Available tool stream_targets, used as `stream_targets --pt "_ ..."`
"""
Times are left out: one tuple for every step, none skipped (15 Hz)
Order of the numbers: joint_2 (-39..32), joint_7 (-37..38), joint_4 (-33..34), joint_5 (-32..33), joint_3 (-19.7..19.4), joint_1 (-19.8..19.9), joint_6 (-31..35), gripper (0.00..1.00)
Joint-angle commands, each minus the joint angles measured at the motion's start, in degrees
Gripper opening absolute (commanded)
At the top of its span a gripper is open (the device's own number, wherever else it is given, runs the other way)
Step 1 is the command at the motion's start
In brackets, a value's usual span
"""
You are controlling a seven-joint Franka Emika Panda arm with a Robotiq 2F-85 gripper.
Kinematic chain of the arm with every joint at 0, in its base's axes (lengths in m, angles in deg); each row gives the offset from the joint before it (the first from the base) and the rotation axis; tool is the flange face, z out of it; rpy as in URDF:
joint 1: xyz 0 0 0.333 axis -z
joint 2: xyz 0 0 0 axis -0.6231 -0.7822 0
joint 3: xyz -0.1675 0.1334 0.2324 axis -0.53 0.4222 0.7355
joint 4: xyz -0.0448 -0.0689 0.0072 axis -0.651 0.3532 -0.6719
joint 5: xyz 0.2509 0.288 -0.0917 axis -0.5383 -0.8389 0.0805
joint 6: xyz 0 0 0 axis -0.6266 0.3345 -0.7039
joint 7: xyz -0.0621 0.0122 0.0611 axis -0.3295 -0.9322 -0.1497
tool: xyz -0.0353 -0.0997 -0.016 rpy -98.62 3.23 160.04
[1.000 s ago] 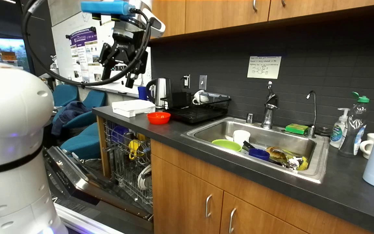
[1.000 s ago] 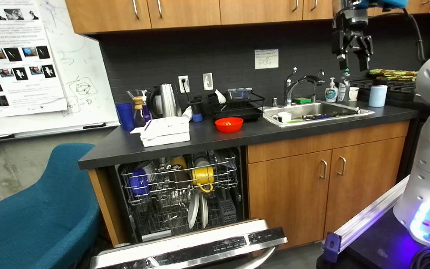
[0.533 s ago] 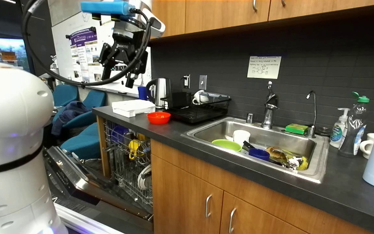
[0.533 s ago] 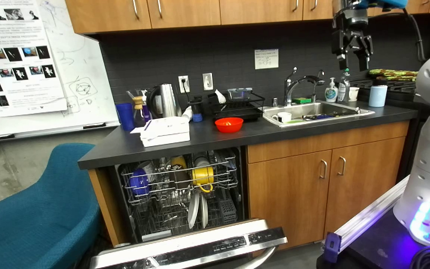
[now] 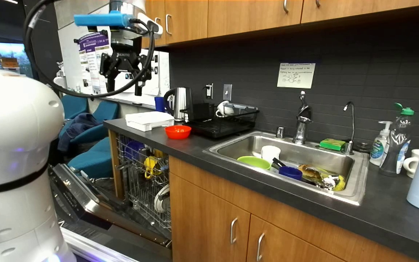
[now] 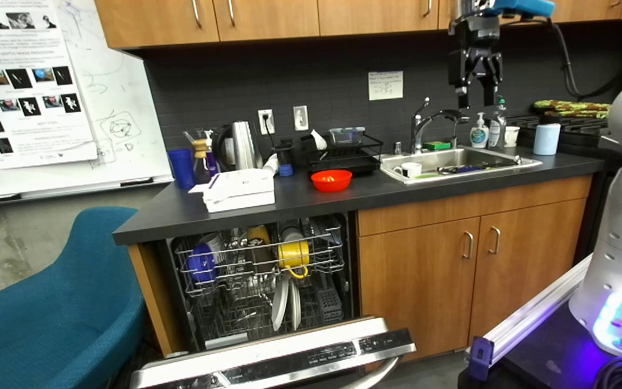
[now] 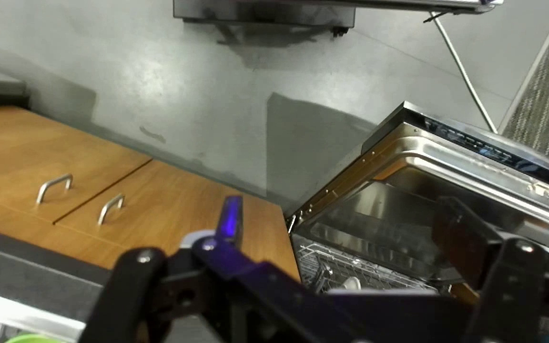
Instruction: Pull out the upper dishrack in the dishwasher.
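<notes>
I find the dishwasher with its door down. The upper rack sits inside, beneath the front edge of the counter, near its end corner. My gripper, jaws apart and empty, hangs well away. I judge the rack not drawn out; reach, grip and pull remain.

In an exterior view the aim was oblique, toward the sink, lower right of the jaws; in an exterior view, almost square-on to the dishwasher, lower left. Both shared the counter, below jaw height. The wrist view, nearest, looked down past the jaws to the floor.
</notes>
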Motion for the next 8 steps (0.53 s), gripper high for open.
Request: stream_targets --pt "-1.28 -1.44 -1.85 -0.4 2.77 -4.14 7.02 1.0" --pt "-2.42 -3.25 -2.45 -0.38 3.2 -5.89 8.83 1.0" --pt "-3.51 -5.09 -2.96 -0.07 3.62 -7.52 10.26 1.0" --pt "-4.16 -6.76 -3.71 -0.37 3.73 -9.08 11.82 1.0" --pt "-5.51 -8.04 -4.37 -0.25 4.36 -10.59 13.97 1.0" --pt "-6.63 -9.32 -4.89 0.02 4.95 -11.97 15.87 1.0" --pt "-7.84 -10.64 -5.36 -0.02 5.48 -13.47 17.8 1.0" --pt "-9.17 -12.26 -5.68 -0.1 5.76 -14.86 19.56 1.0"
